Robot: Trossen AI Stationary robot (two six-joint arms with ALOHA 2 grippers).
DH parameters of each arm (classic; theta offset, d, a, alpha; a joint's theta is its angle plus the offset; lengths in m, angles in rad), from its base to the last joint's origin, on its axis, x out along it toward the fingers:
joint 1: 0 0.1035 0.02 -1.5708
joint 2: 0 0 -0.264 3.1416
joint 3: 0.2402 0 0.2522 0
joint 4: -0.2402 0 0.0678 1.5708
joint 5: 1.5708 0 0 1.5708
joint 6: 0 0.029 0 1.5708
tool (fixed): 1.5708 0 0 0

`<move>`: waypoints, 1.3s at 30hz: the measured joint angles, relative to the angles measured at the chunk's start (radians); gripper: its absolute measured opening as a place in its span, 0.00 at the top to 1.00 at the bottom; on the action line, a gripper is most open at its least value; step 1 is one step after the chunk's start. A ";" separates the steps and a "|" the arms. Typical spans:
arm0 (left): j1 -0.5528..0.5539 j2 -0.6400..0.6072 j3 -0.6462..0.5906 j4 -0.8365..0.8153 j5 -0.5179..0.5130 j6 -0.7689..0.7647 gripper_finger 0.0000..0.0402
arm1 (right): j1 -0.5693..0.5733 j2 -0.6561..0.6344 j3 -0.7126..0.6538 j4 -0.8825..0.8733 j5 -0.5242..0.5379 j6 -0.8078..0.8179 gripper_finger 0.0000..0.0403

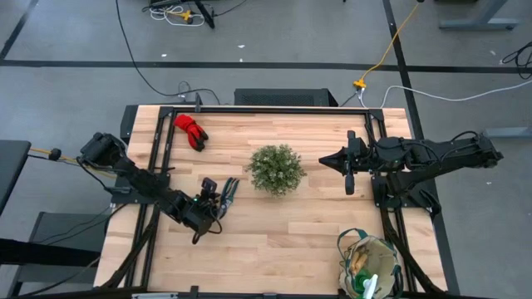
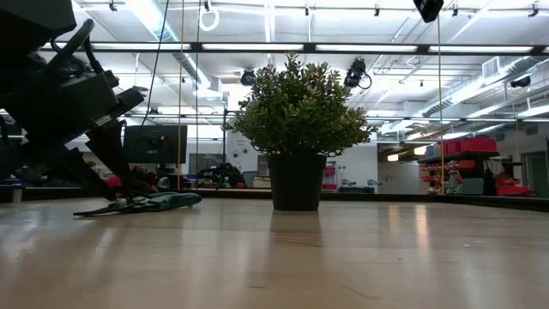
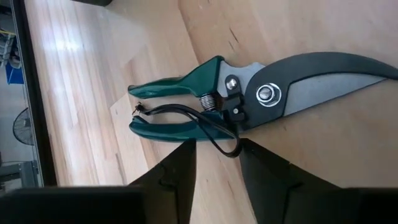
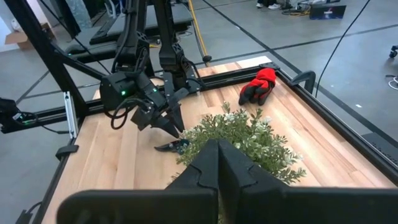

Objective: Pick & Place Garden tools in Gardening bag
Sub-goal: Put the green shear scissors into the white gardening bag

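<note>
Am holding left gripper [image 3: 216,163] still over pruning shears [image 3: 249,98], fingers apart straddling lower handle for pinch; right gripper [image 1: 349,173] idling shut beside plant [image 1: 276,169].

Centre: potted plant [image 1: 276,169] standing as the main obstacle.
Left of plant: pruning shears [image 1: 226,194] lying flat, left gripper [image 1: 208,205] low over them.
Far left: red gloves [image 1: 190,130] near the frame rail.
Near right corner: gardening bag [image 1: 370,264].
Near middle: bare wood, open for passing.

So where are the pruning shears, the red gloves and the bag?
pruning shears [image 3: 268,94], left wrist view, on the pivot bolt.
red gloves [image 1: 190,129], high view, mid-glove.
gardening bag [image 1: 389,255], high view, on its rim.
</note>
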 joint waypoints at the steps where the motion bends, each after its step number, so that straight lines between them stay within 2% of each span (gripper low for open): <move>1: 0.000 0.000 0.000 0.001 0.003 0.000 0.69 | 0.000 0.000 0.000 0.000 0.000 0.000 1.00; 12: 0.000 0.000 0.000 0.022 0.007 0.079 0.81 | 0.000 0.000 0.000 0.000 0.000 0.000 1.00; 31: -0.002 0.000 0.000 0.025 0.007 0.090 0.83 | 0.000 0.000 0.000 -0.001 0.000 0.000 1.00; 39: -0.002 0.000 0.000 0.024 0.025 0.089 0.93 | 0.000 0.000 0.000 -0.002 0.000 0.000 1.00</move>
